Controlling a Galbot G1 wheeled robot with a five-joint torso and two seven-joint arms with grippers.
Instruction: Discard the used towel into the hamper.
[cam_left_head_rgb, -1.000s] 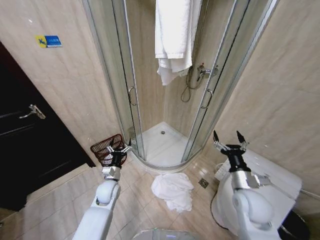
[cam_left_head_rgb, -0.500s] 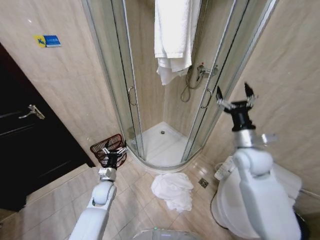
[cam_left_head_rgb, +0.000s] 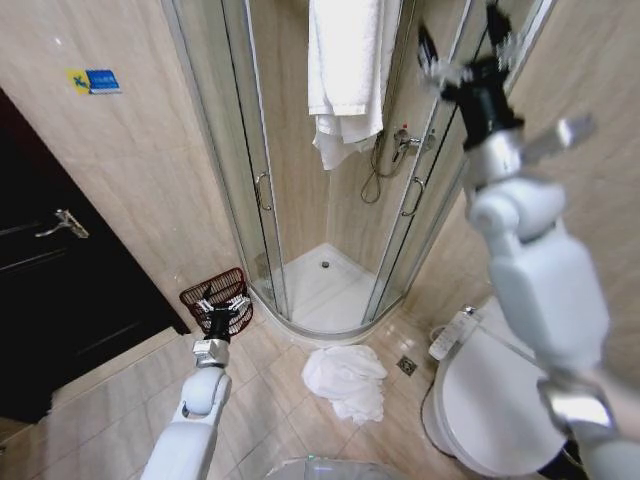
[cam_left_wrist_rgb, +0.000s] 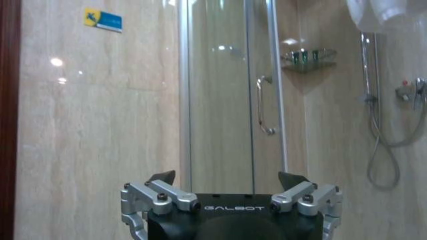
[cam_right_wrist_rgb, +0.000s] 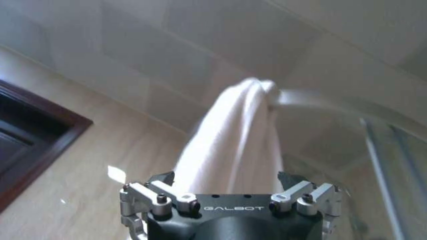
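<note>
- Two towels are in play: one hangs over the shower (cam_left_head_rgb: 300, 150) rail (cam_left_head_rgb: 345, 70), another lies crumpled on the floor (cam_left_head_rgb: 347, 380); the raised right gripper (cam_left_head_rgb: 465, 45), jaws spread and empty, points at the hanging towel, so I judge it may take the wrong one.
- Pulling that towel could snag it on the rail or knock the glass.
- Low by the wall, the hamper (cam_left_head_rgb: 215, 297) sits just beyond the left gripper (cam_left_head_rgb: 222, 305), jaws released; a bump could tip it.
- "GALBOT" is printed on both grippers; the blue-yellow wall sticker (cam_left_head_rgb: 97, 81) is unreadable.
</note>
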